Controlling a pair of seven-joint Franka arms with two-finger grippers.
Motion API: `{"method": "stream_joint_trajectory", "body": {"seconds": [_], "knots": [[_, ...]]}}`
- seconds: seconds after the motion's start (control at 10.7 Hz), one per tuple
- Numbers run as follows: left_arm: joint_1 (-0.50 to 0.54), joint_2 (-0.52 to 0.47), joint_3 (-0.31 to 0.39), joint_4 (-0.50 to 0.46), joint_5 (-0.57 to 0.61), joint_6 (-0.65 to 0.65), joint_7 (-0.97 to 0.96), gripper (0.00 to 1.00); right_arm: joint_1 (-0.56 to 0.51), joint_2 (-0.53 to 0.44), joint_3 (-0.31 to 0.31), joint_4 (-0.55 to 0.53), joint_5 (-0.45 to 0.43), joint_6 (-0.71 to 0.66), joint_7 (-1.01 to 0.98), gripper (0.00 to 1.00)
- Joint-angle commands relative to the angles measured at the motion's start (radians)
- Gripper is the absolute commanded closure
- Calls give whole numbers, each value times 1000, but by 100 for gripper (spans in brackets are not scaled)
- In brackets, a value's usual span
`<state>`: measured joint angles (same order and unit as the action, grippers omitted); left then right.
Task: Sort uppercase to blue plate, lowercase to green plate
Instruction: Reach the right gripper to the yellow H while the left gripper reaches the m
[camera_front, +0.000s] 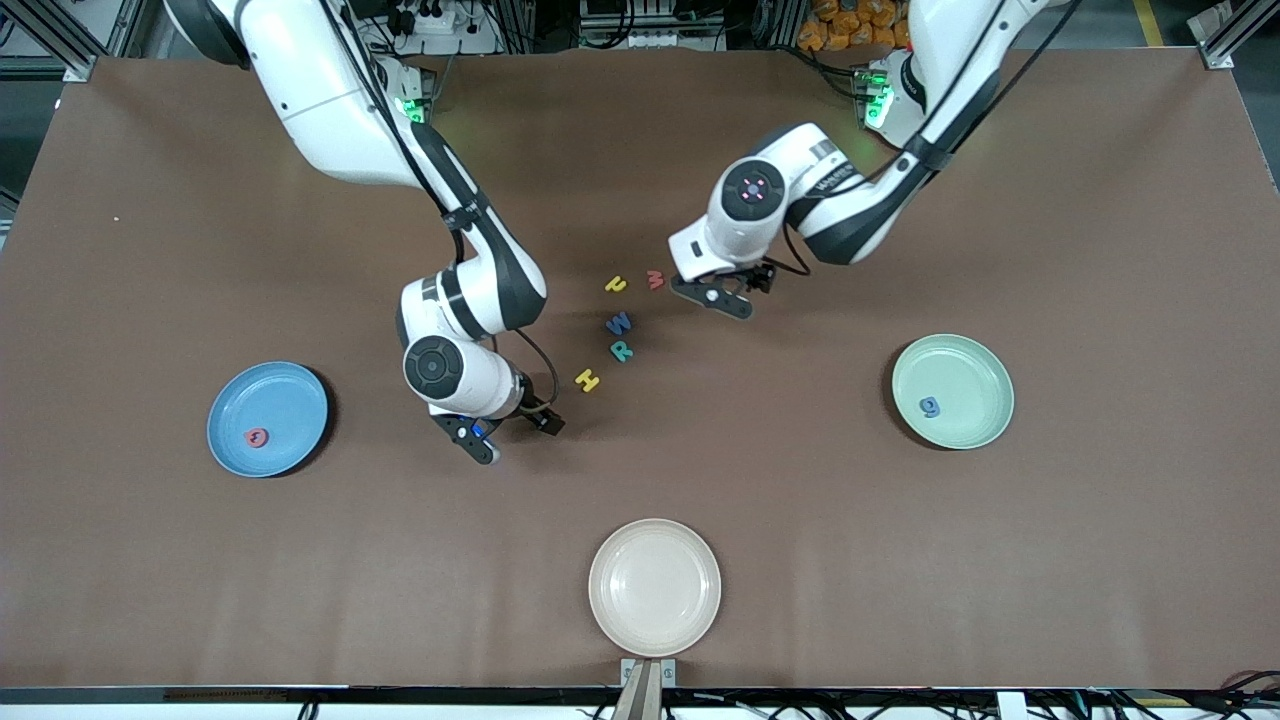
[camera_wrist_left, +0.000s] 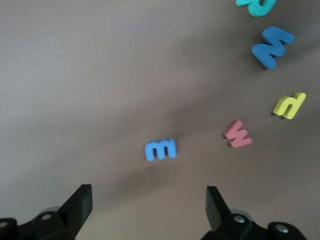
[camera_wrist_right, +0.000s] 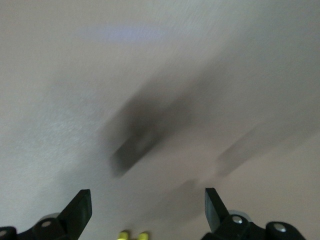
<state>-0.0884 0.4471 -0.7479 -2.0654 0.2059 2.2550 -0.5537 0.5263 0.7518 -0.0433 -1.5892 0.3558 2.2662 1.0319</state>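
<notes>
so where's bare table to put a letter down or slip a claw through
Bare table lies between the blue plate and the cream plate, and between the cream and green plate. It is crowded mid-table: the loose letters lie between the right claw and left claw.

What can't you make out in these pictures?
- Blue m: seen only in the left wrist view; in the front view the left gripper covers it.
- Teal R: cut by the left wrist view's edge.
- Yellow H: cut by the right wrist view's edge.
</notes>
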Motion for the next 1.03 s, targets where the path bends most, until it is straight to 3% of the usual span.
{"method": "stream_joint_trajectory", "body": {"seconds": [0.0, 0.09, 0.56, 0.94], "knots": [[-1, -30, -1, -48, 44, 47, -69, 0, 23, 58, 3, 84, 45, -5, 68, 0], [-2, -24, -1, -74, 106, 75, -86, 0, 43, 67, 3, 84, 46, 7, 68, 0], [-27, 48, 1, -90, 151, 158, -216, 7, 73, 75, 26, 81, 48, 12, 65, 0], [-31, 116, 7, -90, 325, 182, -374, 10, 69, 72, 26, 72, 68, -48, 63, 0]]}}
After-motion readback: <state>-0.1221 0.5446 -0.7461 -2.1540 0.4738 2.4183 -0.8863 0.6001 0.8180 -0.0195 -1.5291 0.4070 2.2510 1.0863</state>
